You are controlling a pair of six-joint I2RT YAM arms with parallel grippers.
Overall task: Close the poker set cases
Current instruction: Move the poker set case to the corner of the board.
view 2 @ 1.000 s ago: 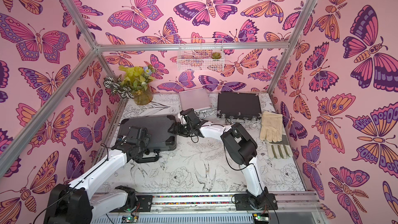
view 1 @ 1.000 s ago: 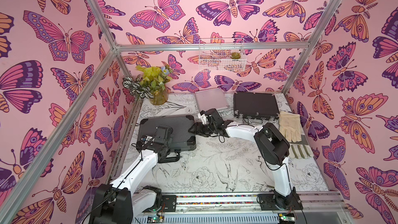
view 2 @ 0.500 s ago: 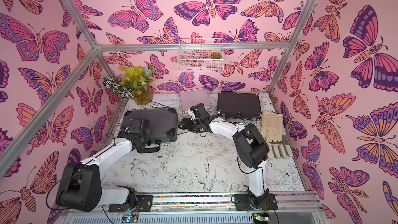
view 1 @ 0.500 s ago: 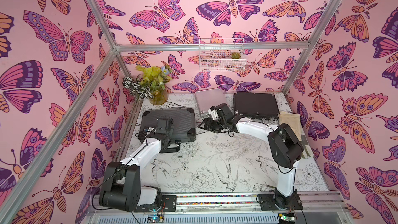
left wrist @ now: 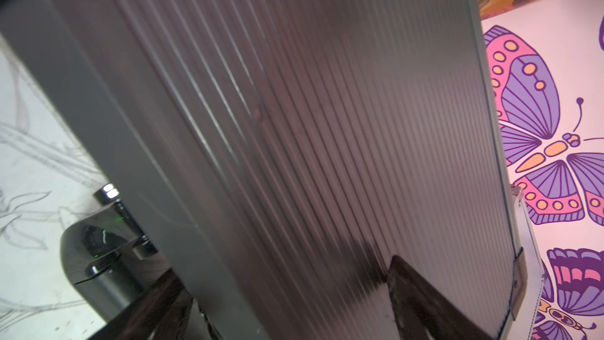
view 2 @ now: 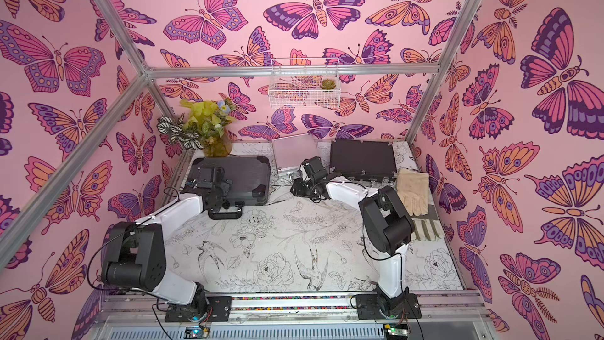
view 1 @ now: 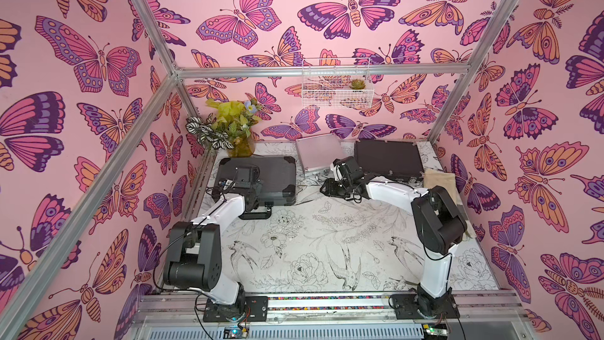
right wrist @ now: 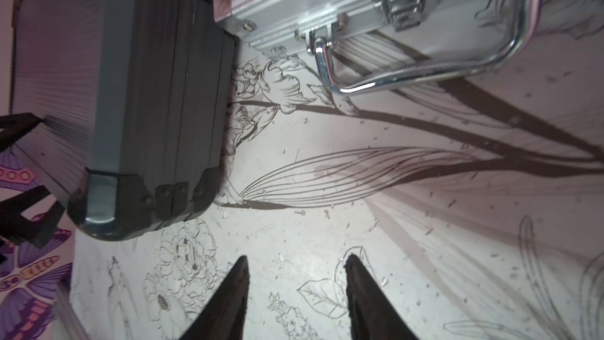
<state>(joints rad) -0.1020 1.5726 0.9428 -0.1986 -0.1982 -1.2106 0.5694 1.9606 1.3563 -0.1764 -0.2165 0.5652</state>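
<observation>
In both top views the large dark-grey ribbed case (view 1: 271,174) lies at the left with its lid down. My left gripper (view 1: 253,201) is at its front edge, above the black handle (view 1: 258,214). The left wrist view is filled by the ribbed lid (left wrist: 327,125), and the left gripper (left wrist: 277,289) is open with the lid's front edge between its fingers. The small silver case (view 1: 318,155) and the wide black case (view 1: 387,158) lie flat at the back. My right gripper (view 1: 325,188) hangs low over the table between the grey case (right wrist: 130,125) and the silver case (right wrist: 327,1). In the right wrist view the right gripper (right wrist: 295,264) is open and empty.
A vase of plants (view 1: 235,132) stands in the back left corner behind the grey case. Pale work gloves (view 2: 411,191) lie along the right wall beside the black case (view 2: 362,158). A wire basket (view 1: 336,86) hangs on the back wall. The silver case's chrome handle (right wrist: 425,73) rests on the tabletop.
My right gripper has drawn away from the grey case's right side and its jaws have narrowed. My left gripper has moved farther back over the case's front edge.
</observation>
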